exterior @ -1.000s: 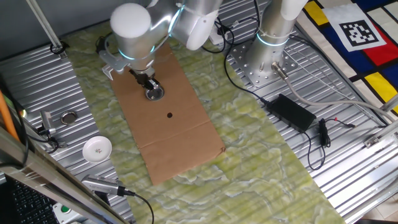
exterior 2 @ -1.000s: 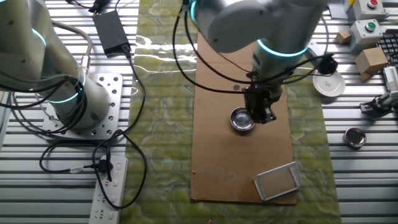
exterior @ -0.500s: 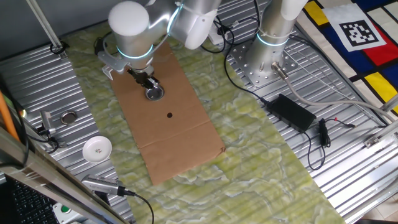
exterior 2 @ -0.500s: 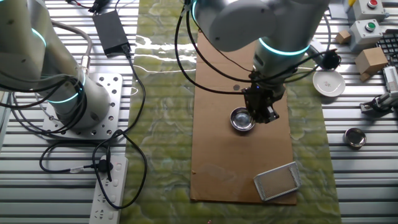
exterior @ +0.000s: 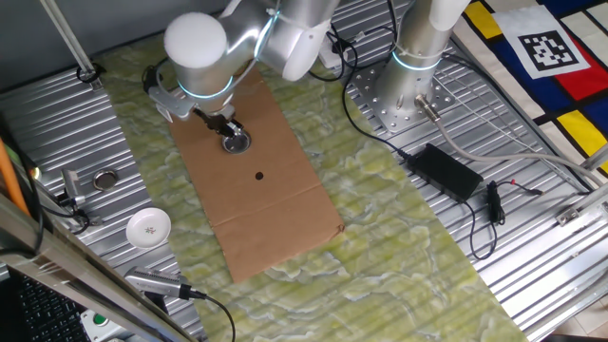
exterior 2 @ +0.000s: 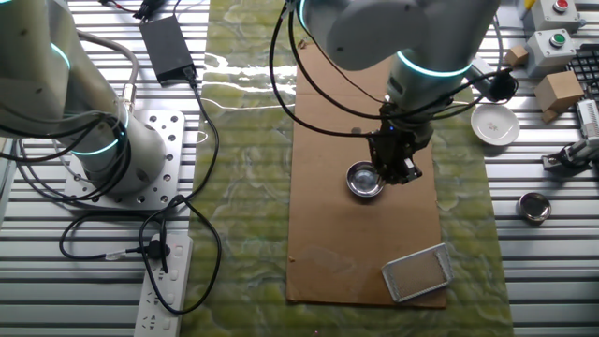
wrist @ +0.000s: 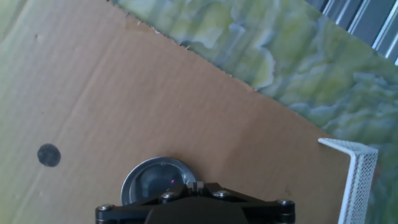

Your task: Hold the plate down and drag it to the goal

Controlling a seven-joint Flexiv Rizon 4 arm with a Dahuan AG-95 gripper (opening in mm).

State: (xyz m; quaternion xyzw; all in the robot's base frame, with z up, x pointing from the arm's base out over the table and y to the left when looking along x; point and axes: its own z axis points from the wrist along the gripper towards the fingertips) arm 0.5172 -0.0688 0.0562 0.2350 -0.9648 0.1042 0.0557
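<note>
The plate (exterior: pixel 237 143) is a small silvery disc with a dark centre, lying on the brown cardboard sheet (exterior: pixel 275 204). It also shows in the other fixed view (exterior 2: pixel 364 180) and at the bottom of the hand view (wrist: pixel 154 180). My gripper (exterior 2: pixel 397 171) stands upright, fingers closed together, tips at the plate's rim (wrist: pixel 196 185); I cannot tell whether they touch it. The goal (exterior 2: pixel 418 273), a white angular bracket, lies at the cardboard's end, apart from the plate. Its corner shows at the right of the hand view (wrist: pixel 356 169). In one fixed view the arm mostly hides it.
A black dot (exterior 2: pixel 356 132) marks the cardboard beyond the plate. A white dish (exterior 2: pixel 494 124) and a metal ring (exterior 2: pixel 534 207) sit on the ribbed metal table beside the green mat. A second arm's base (exterior 2: pixel 131 154), a black power brick (exterior: pixel 445 169) and cables lie opposite.
The hand has stayed in place over the plate. The plate lies in the same spot on the cardboard.
</note>
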